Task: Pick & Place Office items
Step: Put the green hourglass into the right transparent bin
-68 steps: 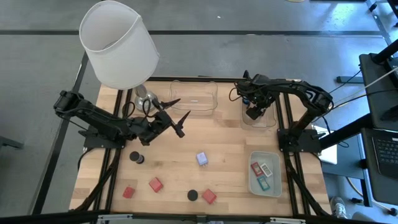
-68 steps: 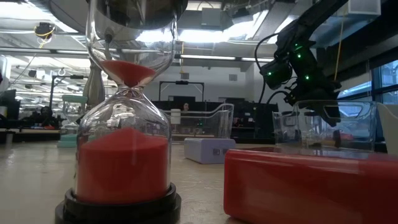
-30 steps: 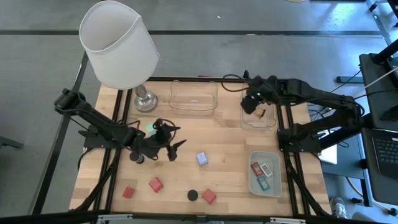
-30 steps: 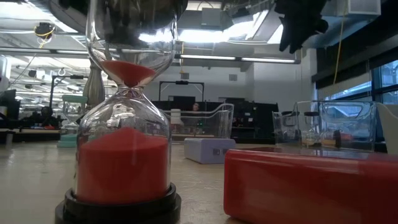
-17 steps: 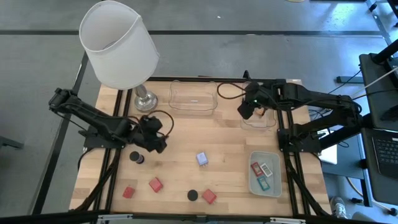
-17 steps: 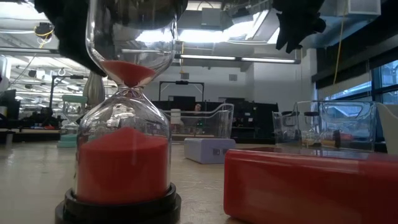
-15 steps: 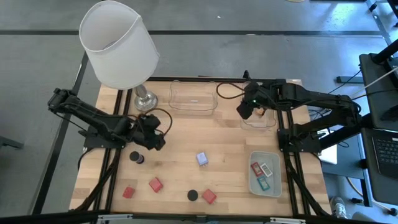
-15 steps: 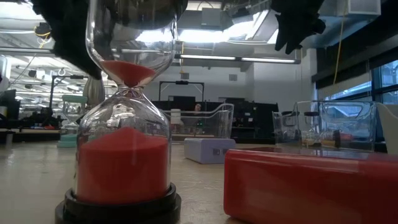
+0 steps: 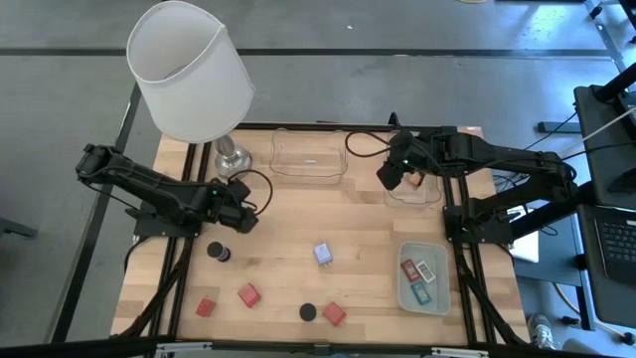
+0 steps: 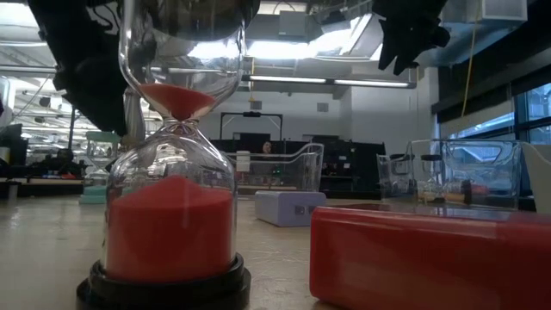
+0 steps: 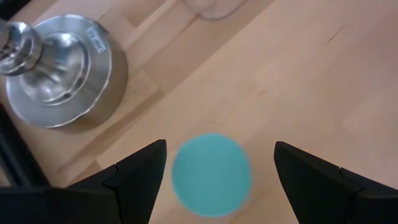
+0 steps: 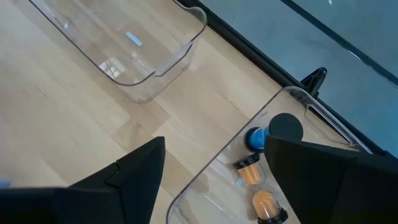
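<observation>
In the high view the office items lie toward the near edge: two black cylinders [image 9: 218, 252] [image 9: 308, 311], three red blocks [image 9: 248, 295] and a lavender-blue cube [image 9: 323, 254]. Flat teal, red and white rectangles lie in the pale-green tray [image 9: 438, 298]. My left gripper [image 9: 240, 213] [image 11: 219, 146] is open and points down beside the lamp base [image 11: 62, 68]. Its fingers stand on either side of a round teal top [image 11: 211, 174] without touching it. My right gripper [image 9: 388, 181] [image 12: 214, 140] hangs open over the near left corner of the right clear tray [image 12: 205, 180].
The white-shaded lamp [image 9: 189, 70] stands at the far left. A clear tray [image 9: 310, 154] sits at the far middle. The right clear tray holds small blue, black and orange hourglasses [image 12: 258, 162]. In the low view a red hourglass [image 10: 168, 172] and a red block [image 10: 430, 258] stand close to the near edge.
My left gripper has drawn back from the table's middle down and to the left, beside the lamp base, and tipped from pointing right to pointing down over the teal top. My right gripper has shifted up and toward the left and far edge. No item has moved.
</observation>
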Controlling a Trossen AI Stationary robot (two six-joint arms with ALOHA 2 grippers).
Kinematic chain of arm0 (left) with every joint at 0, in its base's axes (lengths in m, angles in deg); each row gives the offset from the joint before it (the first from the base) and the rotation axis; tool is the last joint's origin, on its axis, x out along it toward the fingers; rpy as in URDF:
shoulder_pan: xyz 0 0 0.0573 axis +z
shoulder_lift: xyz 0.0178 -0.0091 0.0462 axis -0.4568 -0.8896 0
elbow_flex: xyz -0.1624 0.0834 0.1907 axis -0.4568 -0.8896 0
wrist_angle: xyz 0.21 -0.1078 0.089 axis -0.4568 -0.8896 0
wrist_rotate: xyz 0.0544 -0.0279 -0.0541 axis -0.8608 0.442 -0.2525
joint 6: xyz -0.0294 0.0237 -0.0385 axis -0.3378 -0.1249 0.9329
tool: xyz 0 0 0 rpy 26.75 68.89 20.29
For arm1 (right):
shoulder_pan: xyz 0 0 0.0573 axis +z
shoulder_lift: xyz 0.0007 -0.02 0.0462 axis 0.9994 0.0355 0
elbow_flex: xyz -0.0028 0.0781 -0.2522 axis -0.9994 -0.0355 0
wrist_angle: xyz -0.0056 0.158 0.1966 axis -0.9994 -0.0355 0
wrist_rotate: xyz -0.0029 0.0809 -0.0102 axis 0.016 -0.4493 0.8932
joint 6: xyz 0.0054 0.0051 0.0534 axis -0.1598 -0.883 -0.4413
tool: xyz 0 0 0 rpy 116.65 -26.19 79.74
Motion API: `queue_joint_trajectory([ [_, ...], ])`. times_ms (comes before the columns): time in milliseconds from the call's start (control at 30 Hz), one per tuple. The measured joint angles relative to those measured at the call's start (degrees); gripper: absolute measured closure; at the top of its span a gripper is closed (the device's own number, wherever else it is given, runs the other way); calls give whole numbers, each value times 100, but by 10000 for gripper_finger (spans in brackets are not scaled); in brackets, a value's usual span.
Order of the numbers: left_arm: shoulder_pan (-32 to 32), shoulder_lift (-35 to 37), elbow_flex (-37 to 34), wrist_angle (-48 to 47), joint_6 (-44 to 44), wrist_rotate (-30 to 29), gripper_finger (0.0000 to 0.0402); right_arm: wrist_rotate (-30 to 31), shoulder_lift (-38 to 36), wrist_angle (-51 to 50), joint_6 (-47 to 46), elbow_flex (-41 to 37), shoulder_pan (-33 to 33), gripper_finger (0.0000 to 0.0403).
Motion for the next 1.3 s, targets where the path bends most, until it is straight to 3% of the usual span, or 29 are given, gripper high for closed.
queue_joint_trajectory([
  [467, 148, -177, -51, -23, 131, -274, 107, 51, 0, 7, 116, 0, -4, 124],
  [900, 146, -804, -51, -24, 295, 126, 110, 51, -2, 61, 136, -2, -4, 124],
  [1300, 144, -780, -43, 0, 251, 111, 205, 202, -2, 174, 151, -2, -4, 124],
])
